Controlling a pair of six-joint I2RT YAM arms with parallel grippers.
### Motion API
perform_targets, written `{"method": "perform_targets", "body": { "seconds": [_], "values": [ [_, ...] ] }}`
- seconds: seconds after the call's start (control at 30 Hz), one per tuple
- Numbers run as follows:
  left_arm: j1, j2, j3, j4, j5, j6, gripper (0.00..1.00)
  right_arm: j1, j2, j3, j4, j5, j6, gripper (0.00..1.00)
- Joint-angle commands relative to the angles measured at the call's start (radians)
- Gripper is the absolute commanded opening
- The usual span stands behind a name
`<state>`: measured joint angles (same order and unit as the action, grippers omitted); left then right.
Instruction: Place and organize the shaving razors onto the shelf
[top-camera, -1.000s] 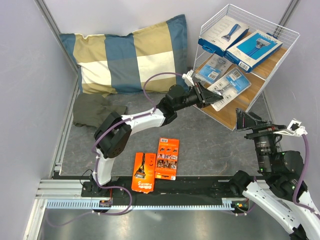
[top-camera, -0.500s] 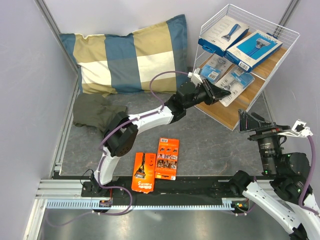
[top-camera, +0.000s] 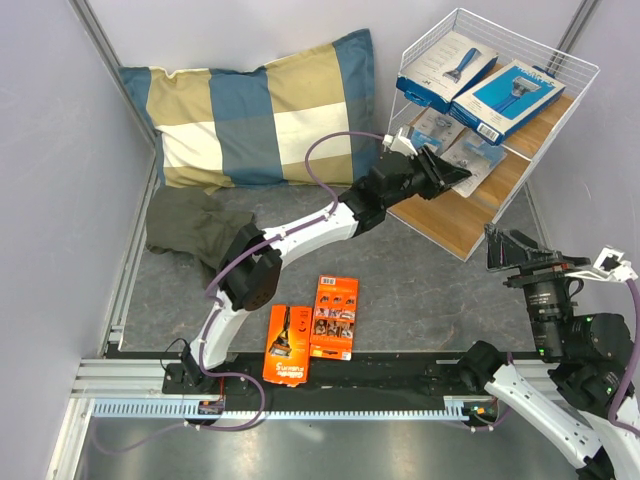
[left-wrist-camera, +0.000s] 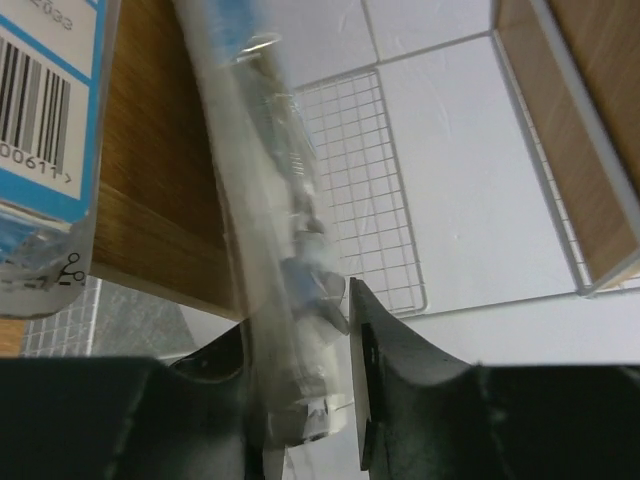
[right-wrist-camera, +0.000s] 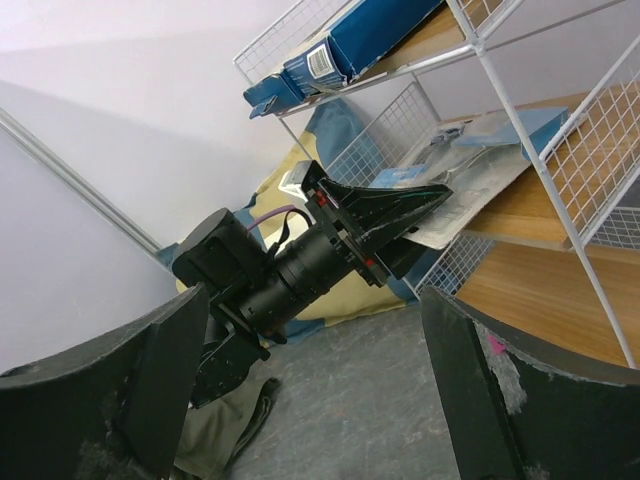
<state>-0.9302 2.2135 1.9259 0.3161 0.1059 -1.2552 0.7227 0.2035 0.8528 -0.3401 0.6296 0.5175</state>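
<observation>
My left gripper (top-camera: 452, 176) reaches into the white wire shelf (top-camera: 470, 228) at its middle wooden board. It is shut on a clear blister razor pack (top-camera: 478, 160), which lies partly on that board. In the left wrist view the pack (left-wrist-camera: 290, 250) stands between my fingers, its bulge against the right fingertip (left-wrist-camera: 356, 300). A second blister pack (top-camera: 430, 125) lies beside it. Two blue razor boxes (top-camera: 447, 65) (top-camera: 505, 95) sit on the top board. Two orange razor cards (top-camera: 285, 345) (top-camera: 334, 317) lie on the grey floor near the arm bases. My right gripper (top-camera: 515, 248) hangs open and empty.
A blue-and-tan checked pillow (top-camera: 260, 110) leans at the back left. An olive cloth (top-camera: 190, 225) lies crumpled in front of it. The shelf's lowest board (right-wrist-camera: 540, 290) sits close to my right gripper, and a metal rail runs along the near edge.
My left arm has stretched to the right and pushed the clear blister pack further onto the middle board. The right gripper has drifted slightly right.
</observation>
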Motion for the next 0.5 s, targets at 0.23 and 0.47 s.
{"method": "perform_targets", "body": {
  "seconds": [0.23, 0.47],
  "values": [
    [-0.018, 0.012, 0.094, -0.140, -0.028, 0.148, 0.54, 0.000, -0.026, 0.032, -0.031, 0.016, -0.022, 0.95],
    [-0.025, -0.031, 0.093, -0.201, -0.015, 0.246, 0.59, 0.001, -0.026, 0.025, -0.033, 0.015, -0.019, 0.95]
  ]
}}
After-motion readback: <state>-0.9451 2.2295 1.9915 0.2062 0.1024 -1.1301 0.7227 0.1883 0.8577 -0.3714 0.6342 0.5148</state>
